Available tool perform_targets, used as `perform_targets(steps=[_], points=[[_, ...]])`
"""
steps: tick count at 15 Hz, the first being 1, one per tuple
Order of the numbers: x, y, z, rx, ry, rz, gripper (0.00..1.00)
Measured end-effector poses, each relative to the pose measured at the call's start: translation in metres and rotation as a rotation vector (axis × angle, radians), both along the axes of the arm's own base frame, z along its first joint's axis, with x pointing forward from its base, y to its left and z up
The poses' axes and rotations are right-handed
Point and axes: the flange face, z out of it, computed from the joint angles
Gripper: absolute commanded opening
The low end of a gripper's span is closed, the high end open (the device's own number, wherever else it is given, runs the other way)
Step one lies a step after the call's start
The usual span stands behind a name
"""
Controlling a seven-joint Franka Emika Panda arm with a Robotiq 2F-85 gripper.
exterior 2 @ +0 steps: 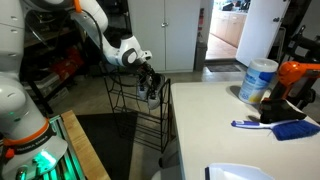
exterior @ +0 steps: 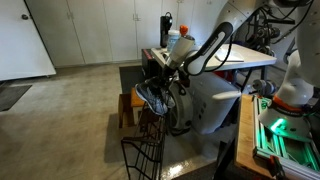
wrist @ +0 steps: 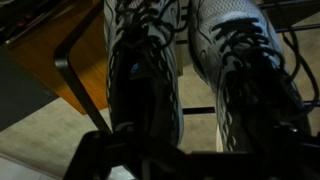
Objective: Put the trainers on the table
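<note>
Gripper (exterior: 158, 80) hangs at the end of the arm directly over the trainers (exterior: 152, 97), jaws spread wide. In the wrist view its dark fingers sit low in the frame, too blurred for me to tell whether they touch the shoes. The trainers are not on the white surface (exterior 2: 225, 125). The pair rests on the top of a black wire rack (exterior 2: 138, 115), which stands on the floor just off one edge of the surface. In both exterior views the shoes sit at the rack's upper edge, right under the gripper. From the wrist I see them side by side and parallel, laces up. One shoe (wrist: 145, 70) and its mate (wrist: 245, 75) both have pale mesh toes toward the top of the frame and dark openings toward the bottom. A wooden stool (exterior: 125, 105) stands just beside the rack, and its top shows through the wires in the wrist view. On the surface, well apart from the rack, I note a white canister with a blue label (exterior 2: 257, 80). A blue brush (exterior 2: 285, 128) lies flat near it, and an orange object (exterior 2: 300, 75) sits toward the far edge. A green-lit bench (exterior: 280, 130) shows low in an exterior view.
</note>
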Motion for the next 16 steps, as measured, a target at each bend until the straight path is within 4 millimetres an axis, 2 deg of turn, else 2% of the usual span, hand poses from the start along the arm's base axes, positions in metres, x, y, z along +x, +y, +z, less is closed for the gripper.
perform_targets(steps=[4,9,16], points=[[-0.002,0.012,-0.001,0.019,0.004,0.01,1.0],[0.002,0.007,0.0,0.016,-0.001,0.001,1.0],[0.011,0.008,-0.01,0.02,-0.004,-0.002,1.0]])
